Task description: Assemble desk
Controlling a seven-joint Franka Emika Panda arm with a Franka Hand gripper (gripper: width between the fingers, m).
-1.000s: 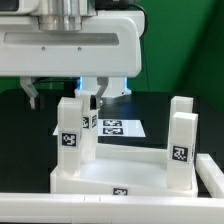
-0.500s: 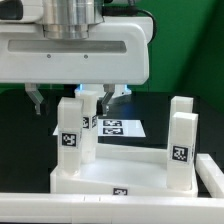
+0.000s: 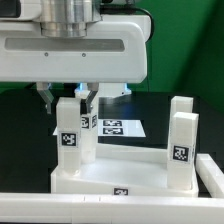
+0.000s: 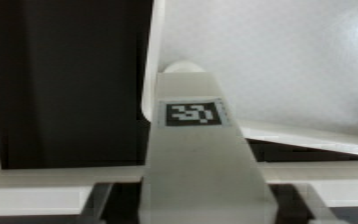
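The white tabletop (image 3: pixel 135 170) lies with its raised rim up and several white tagged legs stand on it. My gripper (image 3: pixel 66 100) is over the near leg (image 3: pixel 70 140) on the exterior view's left, its fingers (image 3: pixel 45 98) on either side of the leg's top. In the wrist view the tagged leg (image 4: pixel 194 140) stands between the dark fingers (image 4: pixel 119 203) of the gripper (image 4: pixel 201 203), which are still a little apart from its sides. The tabletop (image 4: pixel 282 60) shows behind it. Another leg (image 3: pixel 89 118) stands just behind.
Two more legs (image 3: pixel 180 145) stand on the tabletop at the exterior view's right. The marker board (image 3: pixel 118 127) lies on the black table behind the tabletop. A white bar (image 3: pixel 100 205) crosses the front. The robot's white body fills the top.
The fingers have drawn inward from a wide stance toward the sides of the left near leg's top. The leg and tabletop have not moved.
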